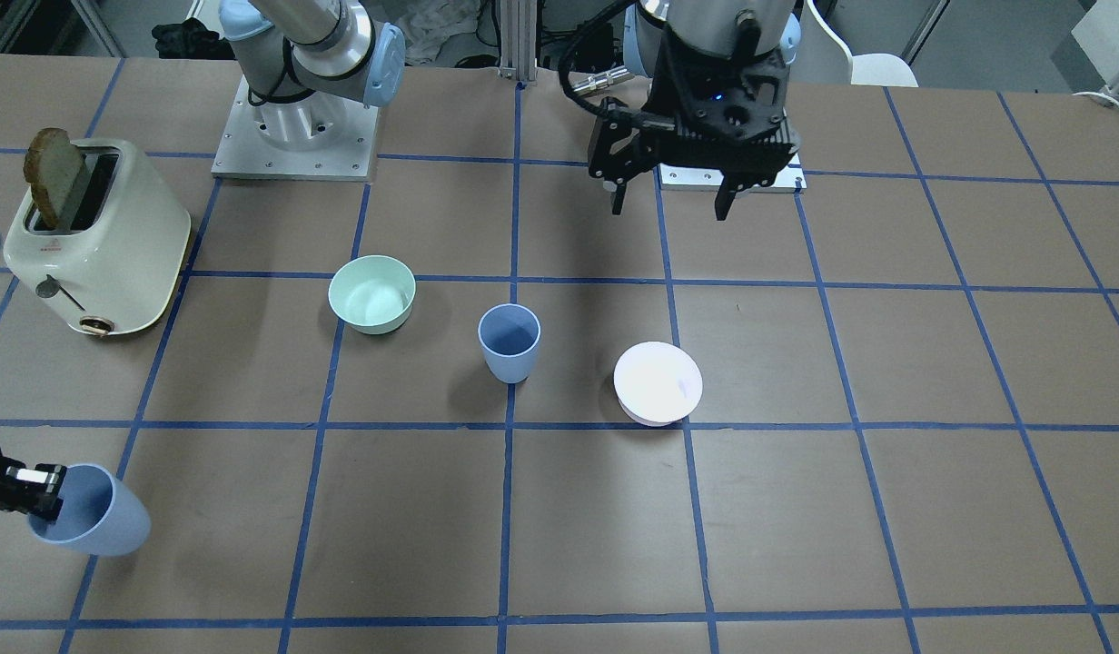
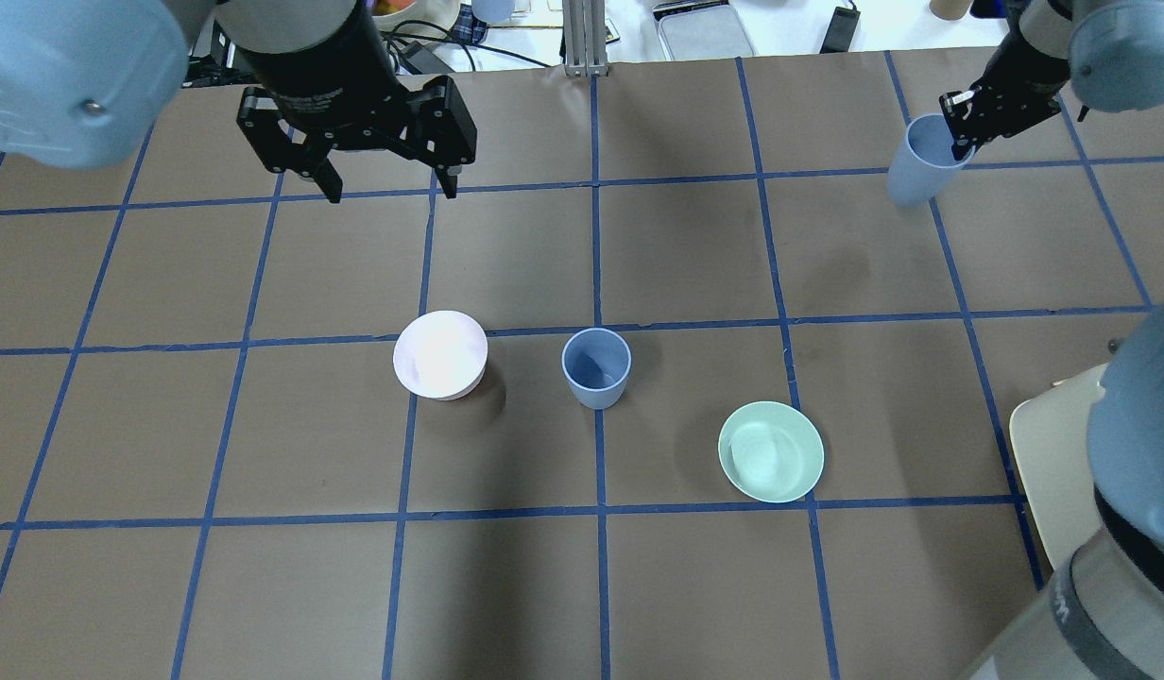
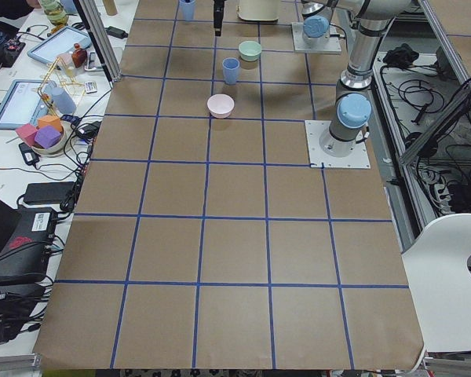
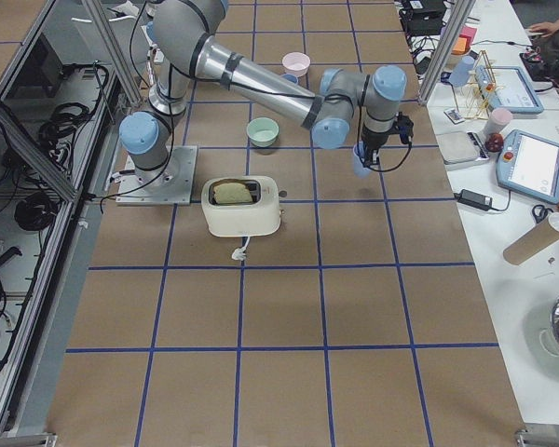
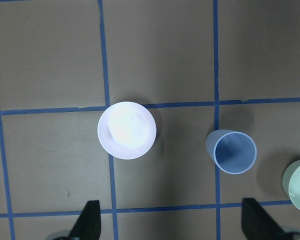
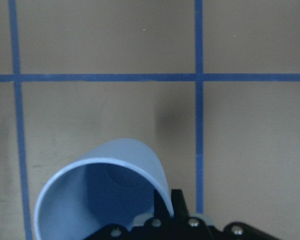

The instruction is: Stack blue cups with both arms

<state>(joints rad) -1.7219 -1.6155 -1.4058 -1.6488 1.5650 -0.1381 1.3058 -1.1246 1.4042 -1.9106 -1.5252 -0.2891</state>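
Note:
One blue cup (image 2: 596,366) stands upright near the table's middle; it also shows in the front view (image 1: 509,341) and the left wrist view (image 5: 233,151). My right gripper (image 2: 960,123) is shut on the rim of the second blue cup (image 2: 922,161), holding it tilted above the table at the far right; the cup also shows in the front view (image 1: 92,510) and the right wrist view (image 6: 107,192). My left gripper (image 2: 388,184) hangs open and empty above the table a little left of its middle, well behind the pale pink-white bowl (image 2: 440,354).
A mint-green bowl (image 2: 771,450) sits to the right of the standing cup. A cream toaster (image 1: 96,241) with a slice of bread stands at the robot's right end. Blue tape lines grid the brown table.

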